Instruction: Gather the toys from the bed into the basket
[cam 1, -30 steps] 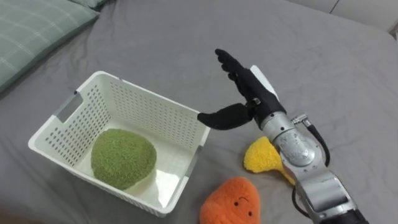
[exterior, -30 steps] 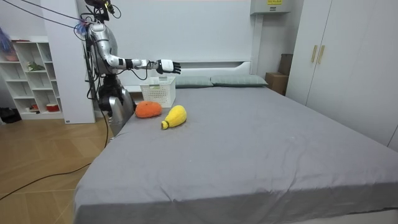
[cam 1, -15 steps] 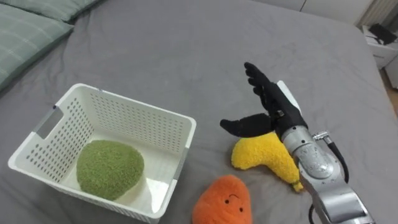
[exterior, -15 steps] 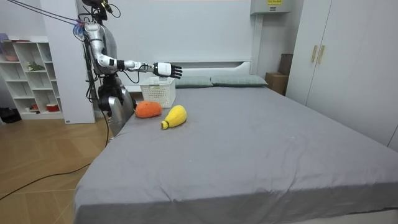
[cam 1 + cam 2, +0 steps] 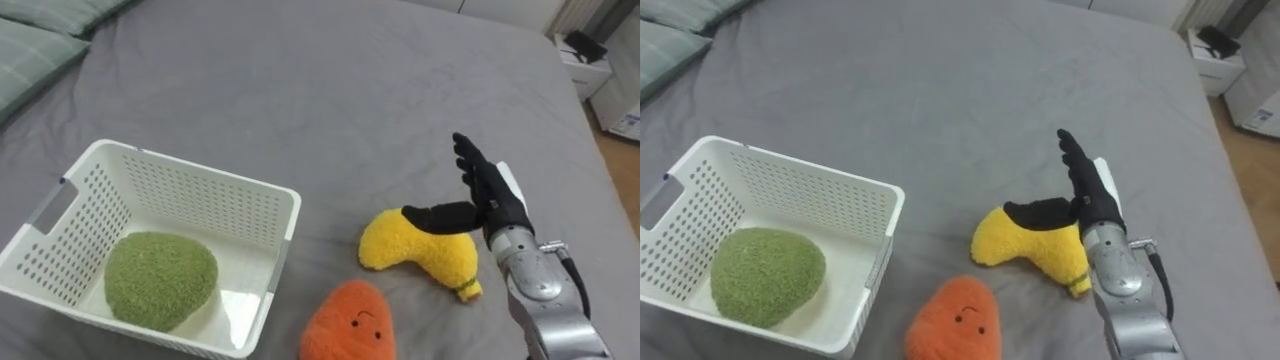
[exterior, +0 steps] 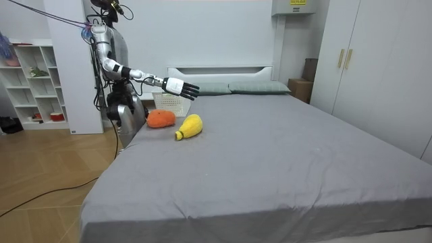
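Fingers (image 5: 468, 160) of the robot's right hand (image 5: 492, 198) are held straight and close together, with the thumb splayed wide toward the robot's left and nothing in its hold. The hand hangs over a yellow plush toy (image 5: 410, 248) that lies on the grey bed (image 5: 330, 90). In the eye views the thumb crosses the toy's upper edge and the fingers point away beyond it. Whether the thumb touches the plush cannot be told from there, but the room view shows the hand (image 6: 181, 86) raised above the sheet, clear of the toy (image 6: 190, 126).

An orange plush toy (image 5: 345, 325) with a small stitched face lies just beside the yellow one, nearer the robot. To the robot's left, a white basket (image 5: 200, 170) sits on the bed with a green plush toy (image 5: 160, 282) inside it. A pale green pillow (image 5: 25, 50) shows at the far left.

The orange toy's lower part is cut off by the bottom edge of the eye views, and the basket's left corner by the side edge. The green toy hides part of the basket's floor. In the room view the robot stands at the bedside on the room view's left, its arm stretched over the mattress, and the basket (image 6: 172, 102) sits partly behind that arm, its contents too small to make out.
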You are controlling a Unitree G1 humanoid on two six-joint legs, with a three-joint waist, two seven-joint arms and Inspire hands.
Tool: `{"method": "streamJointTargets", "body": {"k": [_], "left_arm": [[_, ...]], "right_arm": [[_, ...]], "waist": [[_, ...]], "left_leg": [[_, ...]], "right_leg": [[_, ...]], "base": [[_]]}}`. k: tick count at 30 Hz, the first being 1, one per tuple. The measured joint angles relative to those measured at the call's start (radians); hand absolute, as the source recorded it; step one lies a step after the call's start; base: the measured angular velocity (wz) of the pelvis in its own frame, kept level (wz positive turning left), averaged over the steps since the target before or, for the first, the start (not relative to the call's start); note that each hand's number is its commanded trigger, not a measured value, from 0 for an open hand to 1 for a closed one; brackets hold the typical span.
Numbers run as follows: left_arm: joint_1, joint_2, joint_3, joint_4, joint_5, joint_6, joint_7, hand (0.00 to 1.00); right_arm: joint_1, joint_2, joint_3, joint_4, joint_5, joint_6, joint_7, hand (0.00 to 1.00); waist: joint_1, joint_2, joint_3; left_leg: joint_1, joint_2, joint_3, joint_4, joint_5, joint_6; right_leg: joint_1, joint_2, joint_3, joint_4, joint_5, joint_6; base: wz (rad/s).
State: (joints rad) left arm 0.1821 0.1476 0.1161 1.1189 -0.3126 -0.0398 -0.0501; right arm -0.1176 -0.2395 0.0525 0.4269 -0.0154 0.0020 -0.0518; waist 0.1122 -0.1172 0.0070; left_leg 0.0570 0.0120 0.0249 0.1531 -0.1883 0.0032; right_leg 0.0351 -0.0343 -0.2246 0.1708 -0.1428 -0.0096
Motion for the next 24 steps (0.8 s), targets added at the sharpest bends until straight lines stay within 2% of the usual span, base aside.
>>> {"method": "streamJointTargets", "body": {"k": [7, 10, 13, 17, 21, 24], "left_arm": [[-0.005, 0.001, 0.0, 0.0, -0.001, 0.015, -0.005, 0.0], [-0.016, 0.004, -0.002, 0.001, -0.001, 0.022, -0.005, 0.0], [-0.03, 0.009, -0.006, 0.001, 0.0, 0.037, -0.005, 0.0], [-0.064, 0.018, -0.044, 0.012, 0.0, 0.036, -0.008, 0.0], [-0.088, 0.021, -0.061, 0.022, -0.001, 0.034, -0.01, 0.0], [-0.118, 0.023, -0.083, 0.028, 0.0, 0.034, -0.01, 0.0]], "right_arm": [[-0.002, -0.024, -0.007, 0.038, -0.014, 0.003, -0.019, 0.0], [-0.039, -0.024, -0.008, 0.09, -0.027, 0.001, -0.041, 0.0], [-0.098, -0.024, -0.007, 0.159, -0.038, 0.001, -0.049, 0.0], [-0.198, -0.024, 0.001, 0.317, -0.038, -0.002, -0.077, 0.0], [-0.225, -0.025, 0.005, 0.361, -0.038, -0.008, -0.093, 0.0], [-0.263, -0.026, 0.008, 0.399, -0.076, -0.026, -0.125, 0.0]], "waist": [[-0.004, 0.003, -0.0017], [-0.003, 0.003, -0.0048], [-0.003, 0.006, -0.0047], [0.008, 0.011, -0.0022], [0.027, 0.013, -0.0005], [0.029, 0.011, 0.0065]], "left_leg": [[-0.021, 0.001, 0.0, 0.006, 0.0, 0.0], [-0.053, 0.001, 0.002, 0.015, 0.0, 0.0], [-0.09, 0.002, 0.002, 0.019, 0.004, 0.001], [-0.136, 0.003, 0.0, 0.036, 0.009, 0.001], [-0.169, 0.003, 0.0, 0.038, 0.013, 0.002], [-0.206, 0.002, 0.0, 0.039, 0.023, 0.001]], "right_leg": [[-0.019, 0.001, 0.0, 0.002, 0.0, -0.001], [-0.051, 0.0, 0.001, 0.008, 0.002, -0.003], [-0.089, -0.001, 0.002, 0.016, 0.005, -0.005], [-0.127, 0.0, -0.001, 0.015, 0.013, -0.008], [-0.159, -0.003, -0.011, 0.015, 0.017, -0.009], [-0.194, -0.006, -0.02, 0.015, 0.024, -0.012]], "base": [[0.0], [-0.01], [0.0], [0.03], [0.02], [0.07]]}}
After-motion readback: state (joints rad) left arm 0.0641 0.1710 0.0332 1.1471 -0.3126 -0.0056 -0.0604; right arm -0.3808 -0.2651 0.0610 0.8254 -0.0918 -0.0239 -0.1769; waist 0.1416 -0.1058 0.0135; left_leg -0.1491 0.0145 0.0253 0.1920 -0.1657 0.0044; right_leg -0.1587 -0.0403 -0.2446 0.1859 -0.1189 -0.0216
